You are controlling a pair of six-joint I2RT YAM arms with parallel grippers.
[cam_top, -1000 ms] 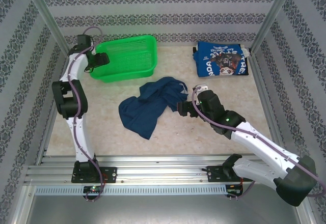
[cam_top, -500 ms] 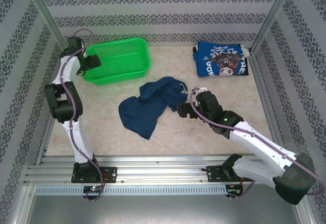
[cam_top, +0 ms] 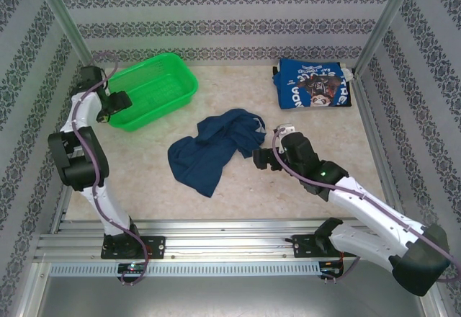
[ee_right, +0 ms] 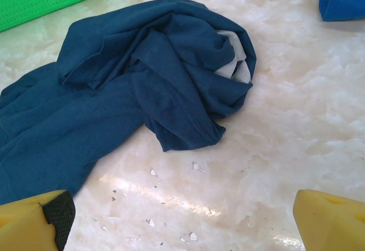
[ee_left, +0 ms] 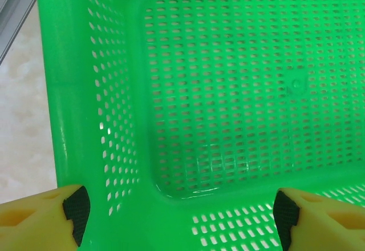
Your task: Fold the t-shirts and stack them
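I see the bright blue t-shirt [cam_top: 314, 83] folded at the far right. The navy t-shirt [cam_top: 212, 148] lies crumpled mid-table, still to be folded and stacked. My right gripper [cam_top: 263, 160] gapes empty beside it. The left gripper [cam_top: 108, 106] straddles the green mesh basket [cam_top: 155, 86] rim, spread wide; I can't tell if it's gripping.

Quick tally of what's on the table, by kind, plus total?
T-shirts: 2 (navy t-shirt, crumpled; blue printed t-shirt, folded)
Baskets: 1 (green mesh basket)
Total: 3

Navy t-shirt [cam_top: 209, 151] crumpled mid-table; blue t-shirt [cam_top: 315, 86] folded far right; left hand [cam_top: 115, 105] at green basket [cam_top: 157, 90].
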